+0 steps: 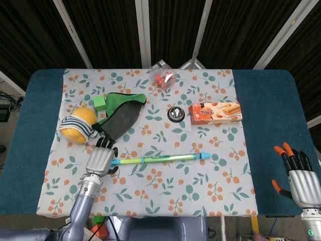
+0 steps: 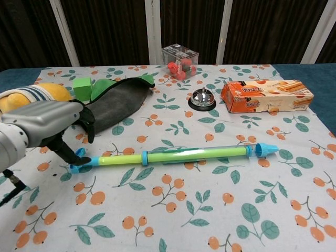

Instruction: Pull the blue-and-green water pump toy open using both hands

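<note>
Pump toy lies flat near the middle of the floral cloth, lengthwise across the tabletop, its blue T-handle at the robot's left and its blue nozzle tip at the right. Left hand is over the handle end, fingers curled downward and the thumb reaching to the handle; whether it actually grips the handle cannot be told from either view. In the chest view the same hand covers much of the handle, with only the blue crossbar edge showing beneath it. Right hand sits at the near right edge, well apart from the toy, fingers spread and holding nothing. Behind the left hand are a yellow plush with a striped band and a grey-and-green pouch, the pouch touching the plush, with a green block just beside them. A bell stands near the cloth's centre, an orange biscuit box to its right, and a clear box of red pieces at the far edge.
</note>
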### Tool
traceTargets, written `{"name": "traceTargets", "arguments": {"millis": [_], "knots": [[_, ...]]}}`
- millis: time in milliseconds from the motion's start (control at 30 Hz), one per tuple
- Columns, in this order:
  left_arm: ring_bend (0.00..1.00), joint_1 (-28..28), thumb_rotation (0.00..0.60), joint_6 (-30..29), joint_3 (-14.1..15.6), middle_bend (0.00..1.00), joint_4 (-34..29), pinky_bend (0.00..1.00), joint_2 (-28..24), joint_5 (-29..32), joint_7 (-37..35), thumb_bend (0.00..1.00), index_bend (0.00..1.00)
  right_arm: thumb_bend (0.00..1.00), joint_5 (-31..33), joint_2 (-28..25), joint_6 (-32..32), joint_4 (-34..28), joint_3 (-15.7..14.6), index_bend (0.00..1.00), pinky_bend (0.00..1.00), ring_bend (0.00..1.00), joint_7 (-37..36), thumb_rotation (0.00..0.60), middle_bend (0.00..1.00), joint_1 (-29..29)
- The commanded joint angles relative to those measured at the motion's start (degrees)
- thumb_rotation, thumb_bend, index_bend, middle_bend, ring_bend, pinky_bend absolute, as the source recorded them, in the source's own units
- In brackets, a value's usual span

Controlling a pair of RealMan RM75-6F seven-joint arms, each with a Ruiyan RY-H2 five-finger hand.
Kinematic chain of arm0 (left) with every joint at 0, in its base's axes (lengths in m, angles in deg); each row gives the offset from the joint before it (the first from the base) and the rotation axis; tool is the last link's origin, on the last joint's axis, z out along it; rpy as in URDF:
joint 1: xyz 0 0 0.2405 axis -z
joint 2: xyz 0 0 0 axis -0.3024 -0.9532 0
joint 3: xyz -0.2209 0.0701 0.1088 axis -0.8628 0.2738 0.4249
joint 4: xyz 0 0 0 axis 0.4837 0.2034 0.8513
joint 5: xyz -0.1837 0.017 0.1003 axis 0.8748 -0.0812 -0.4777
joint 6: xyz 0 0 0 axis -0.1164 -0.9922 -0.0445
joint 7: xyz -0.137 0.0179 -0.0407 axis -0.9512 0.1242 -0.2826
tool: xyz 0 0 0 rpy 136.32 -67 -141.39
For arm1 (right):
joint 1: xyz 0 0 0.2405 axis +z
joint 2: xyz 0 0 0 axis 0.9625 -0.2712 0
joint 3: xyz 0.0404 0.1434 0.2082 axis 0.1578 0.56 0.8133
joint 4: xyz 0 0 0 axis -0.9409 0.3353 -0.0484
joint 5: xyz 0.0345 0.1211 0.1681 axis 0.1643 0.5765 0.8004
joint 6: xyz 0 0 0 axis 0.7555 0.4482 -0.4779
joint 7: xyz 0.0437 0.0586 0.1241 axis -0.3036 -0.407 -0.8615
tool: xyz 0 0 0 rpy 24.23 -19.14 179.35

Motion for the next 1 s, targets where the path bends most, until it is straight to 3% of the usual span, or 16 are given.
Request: {"name": "traceTargets", "arguments": {"millis": [33, 300, 1000], "knots": [[0.00, 1.80, 0.600, -1.31, -0.56, 0.18, 2.53, 0.09, 2.79, 2.15, 2.28, 0.35, 0.48, 0.32, -0.03, -0.08, 0.12, -0.07, 0.02, 0.00, 0.00, 0.00, -0.29, 0.600, 0.00, -0.03], [0.00, 3.57, 0.600, -2.70, -0.47, 0.18, 5.91, 0.09, 5.76, 4.64, 4.32, 0.35, 0.49, 0.32, 0.01, -0.32, 0.51, -0.29, 0.17, 0.00, 0.00, 0.00, -1.00, 0.600, 0.00, -0.07], [0.00, 5.88, 0.600, -3.37, 0.67, 0.18, 8.68, 0.09, 7.62, 8.10, 4.31, 0.39, 0.50, 0.32, 0.34, -0.93, 1.22, -1.00, 0.53, 0.00, 0.00, 0.00, -1.94, 0.600, 0.00, -0.34]]}}
